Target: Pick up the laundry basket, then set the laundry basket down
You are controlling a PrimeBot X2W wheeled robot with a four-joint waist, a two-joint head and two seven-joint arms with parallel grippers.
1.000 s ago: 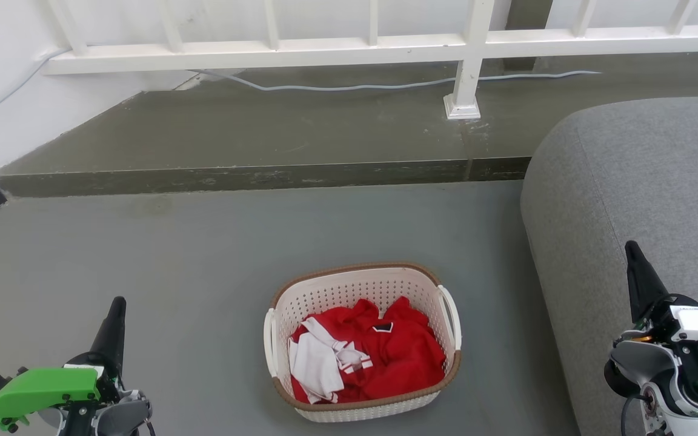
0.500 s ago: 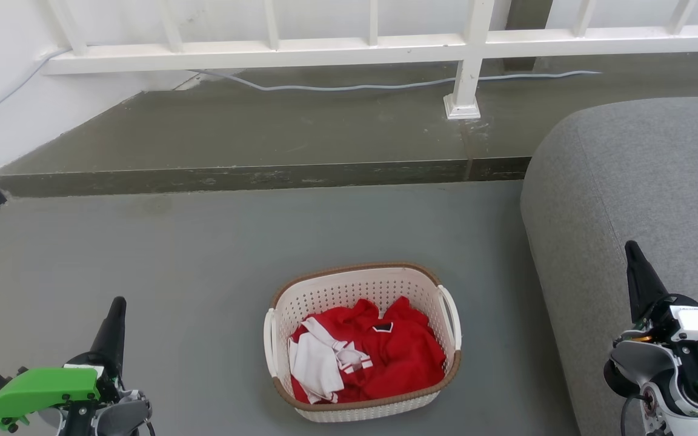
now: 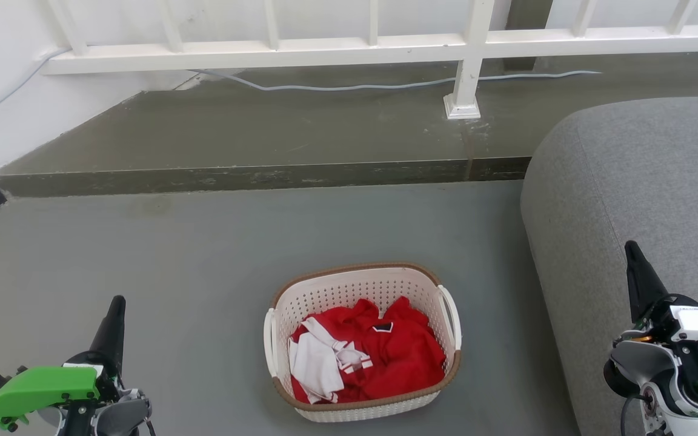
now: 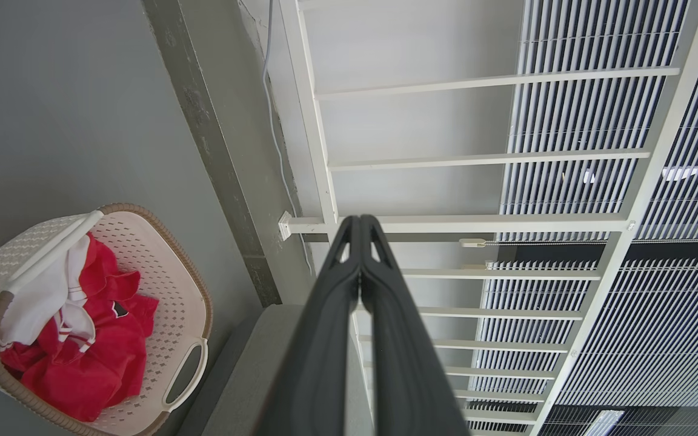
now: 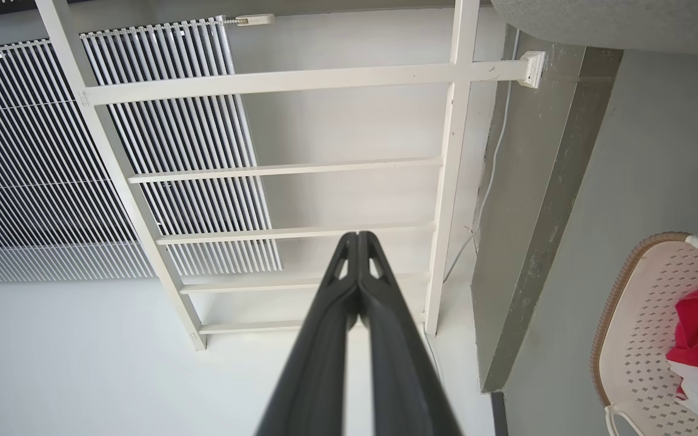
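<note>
the grey floor is smooth and matte, the widest flat thing here. the laundry basket stands upright on it, between the two arms and just left of the sofa. the sofa is a big rounded bulk in coarse grey weave. it hems in the basket's right side, so i judge that arm would have less room to come in than the other. behind, a raised concrete step, rough and stained, carries a white-painted railing of square bars, with a thin pale cable trailing along its foot.

the basket is a rounded rectangle of cream plastic pierced all over with small holes, banded at the rim in brown woven-look trim. its walls look stiff yet light. a crumpled red garment and a white one lie slumped low inside, soft. a basket resting on the floor like this fits one waiting to be lifted as well as one already put back down, and nothing here decides between them.

the left gripper and right gripper hang well apart from it on either side, each with its long dark tapered fingers pressed together, pinching nothing. the two white loop handles stand out from its left and right sides, one facing each arm.
</note>
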